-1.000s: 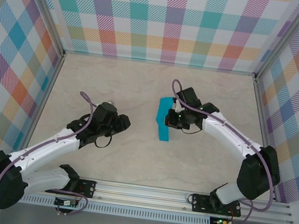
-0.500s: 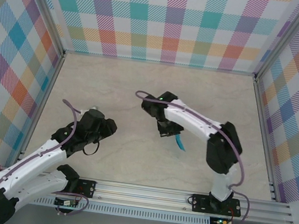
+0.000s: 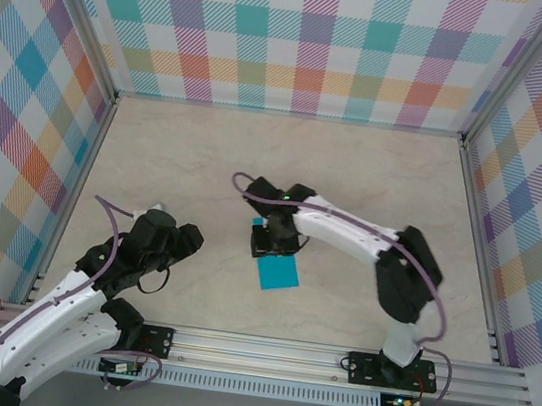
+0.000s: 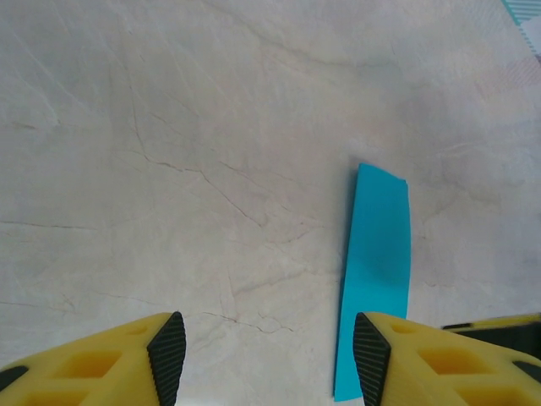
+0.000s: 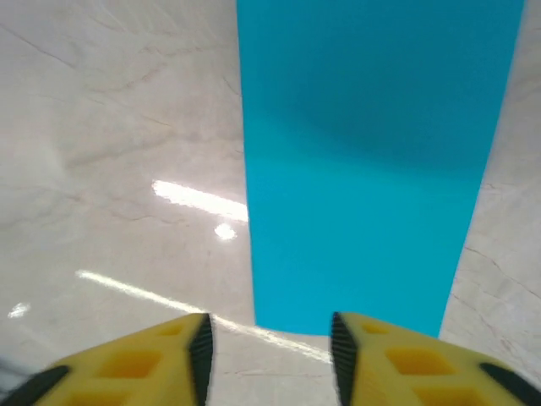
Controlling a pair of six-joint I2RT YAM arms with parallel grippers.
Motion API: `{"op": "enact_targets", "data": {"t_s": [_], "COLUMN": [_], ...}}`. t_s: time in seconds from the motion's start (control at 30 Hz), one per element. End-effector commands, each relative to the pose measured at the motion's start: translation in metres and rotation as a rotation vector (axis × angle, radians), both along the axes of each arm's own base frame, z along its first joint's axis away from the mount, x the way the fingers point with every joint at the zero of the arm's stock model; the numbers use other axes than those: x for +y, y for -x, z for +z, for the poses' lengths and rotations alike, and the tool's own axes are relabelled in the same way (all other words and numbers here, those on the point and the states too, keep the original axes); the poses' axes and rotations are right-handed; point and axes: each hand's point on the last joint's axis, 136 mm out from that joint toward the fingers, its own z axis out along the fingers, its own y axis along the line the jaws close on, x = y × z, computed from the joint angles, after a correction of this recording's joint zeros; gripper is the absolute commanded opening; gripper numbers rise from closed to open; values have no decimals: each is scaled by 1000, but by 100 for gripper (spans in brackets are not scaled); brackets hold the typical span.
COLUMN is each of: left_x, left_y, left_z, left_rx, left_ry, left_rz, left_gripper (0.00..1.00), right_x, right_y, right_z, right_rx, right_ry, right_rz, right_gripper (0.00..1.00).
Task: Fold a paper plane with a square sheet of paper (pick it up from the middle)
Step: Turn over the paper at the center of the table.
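While flat, paper [image 3: 278, 273] amid open table [image 3: 187, 151].

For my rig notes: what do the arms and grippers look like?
The left arm and right arm have white links and black joints. A purple cable loops along each. The fingers are yellow and hollowed, with black pads.

Seen from above, the right arm [image 3: 343, 230] lies across the 12 o'clock end of the sheet of paper [image 3: 278, 274], so that edge is covered and the fingertips beneath the wrist are hidden too. In the wrist view past the right gripper [image 5: 270, 342], the sheet runs off the picture at 12 o'clock. How many layers it has, I can't tell. The left arm [image 3: 43, 315] is cut off at 7 o'clock in the overhead view.
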Motion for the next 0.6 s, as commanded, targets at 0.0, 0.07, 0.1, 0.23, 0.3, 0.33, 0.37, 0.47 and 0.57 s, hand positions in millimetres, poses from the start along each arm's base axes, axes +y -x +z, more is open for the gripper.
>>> {"op": "enact_targets", "data": {"t_s": [0.0,0.07,0.1,0.23,0.3,0.33,0.37,0.47,0.57], "left_x": [-24,-41,-49,-74,-87,-93,-99,-115,-128], "left_y": [-8,-15,-18,-33,-39,-42,-45,-52,-59], "left_z": [-6,-7,-8,-15,-17,-18,-19,-22,-30], "left_rx": [28,45,59,115,136,146,152,169,192], "left_ry": [92,134,147,132,116,105,94,72,67], "left_rz": [-54,-100,-119,-188,-217,-234,-251,-288,-308], "left_gripper": [57,57,56,53,53,52,52,50,48], "right_x": [12,6,5,6,3,2,2,0,-8], "right_y": [-6,0,4,13,15,16,17,21,21], "right_z": [12,2,-3,-27,-43,-51,-58,-72,-88], "right_rx": [32,61,74,136,163,176,188,214,217], "right_ry": [-305,-371,-392,-421,-404,-397,-396,-389,-323], "right_rz": [-52,-75,-81,-120,-155,-177,-193,-237,-280], "right_gripper": [32,27,26,20,19,18,18,17,17]}}
